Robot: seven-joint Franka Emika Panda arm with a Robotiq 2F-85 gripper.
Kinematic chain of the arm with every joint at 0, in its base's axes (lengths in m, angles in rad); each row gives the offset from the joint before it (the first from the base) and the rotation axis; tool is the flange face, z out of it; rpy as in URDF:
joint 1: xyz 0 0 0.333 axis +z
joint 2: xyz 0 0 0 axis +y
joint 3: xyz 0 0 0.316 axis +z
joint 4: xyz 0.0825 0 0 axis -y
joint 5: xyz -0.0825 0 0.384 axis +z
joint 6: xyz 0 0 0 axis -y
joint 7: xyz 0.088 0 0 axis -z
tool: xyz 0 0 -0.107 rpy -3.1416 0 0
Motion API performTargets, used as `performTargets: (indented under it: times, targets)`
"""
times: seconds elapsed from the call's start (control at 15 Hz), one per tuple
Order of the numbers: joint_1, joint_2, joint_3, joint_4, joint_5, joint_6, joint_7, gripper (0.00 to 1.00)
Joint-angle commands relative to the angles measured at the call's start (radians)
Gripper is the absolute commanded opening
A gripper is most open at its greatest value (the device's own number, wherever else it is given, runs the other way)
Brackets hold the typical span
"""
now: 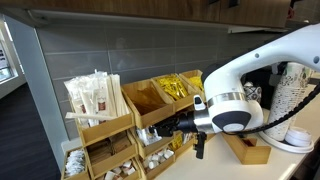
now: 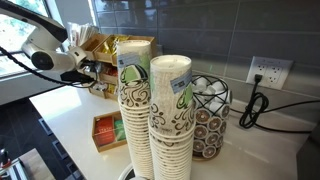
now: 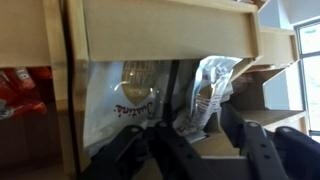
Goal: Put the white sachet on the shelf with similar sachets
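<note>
In the wrist view my gripper (image 3: 196, 122) is half open around the white sachet (image 3: 207, 88), a crumpled packet with red and black print that stands upright between the fingers. It is at the open front of a bin of the bamboo shelf (image 3: 160, 30). A similar white packet (image 3: 135, 95) with brown lettering leans inside that bin. In both exterior views the gripper (image 1: 186, 125) (image 2: 86, 72) is at the middle tier of the shelf (image 1: 110, 130) (image 2: 100, 50). The sachet is too small to make out there.
Long white-wrapped sticks (image 1: 95, 95) fill a top bin and yellow packets (image 1: 180, 88) another. Tall stacks of paper cups (image 2: 150, 110), a low wooden tray (image 2: 105, 130), a wire basket of pods (image 2: 210, 115) and a wall outlet (image 2: 268, 72) stand on the counter.
</note>
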Motion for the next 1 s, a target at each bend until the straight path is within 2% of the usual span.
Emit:
performTargets:
  times: [0.0, 0.13, 0.2, 0.33, 0.8, 0.87, 0.93]
  targets:
    - [-0.035, -0.075, 0.036, -0.028, 0.000, -0.029, 0.049, 0.87]
    - [-0.029, -0.083, 0.047, -0.033, 0.000, -0.015, 0.052, 0.99]
    - [-0.026, -0.084, 0.052, -0.035, 0.000, -0.008, 0.055, 1.00]
    - [-0.004, -0.074, 0.059, -0.044, 0.000, -0.013, 0.061, 1.00]
    - [-0.003, -0.102, 0.082, -0.067, 0.000, -0.010, 0.075, 1.00]
    - [-0.001, -0.117, 0.080, -0.073, 0.000, -0.008, 0.079, 0.92]
    - [0.000, -0.129, 0.079, -0.076, 0.000, -0.005, 0.083, 0.74]
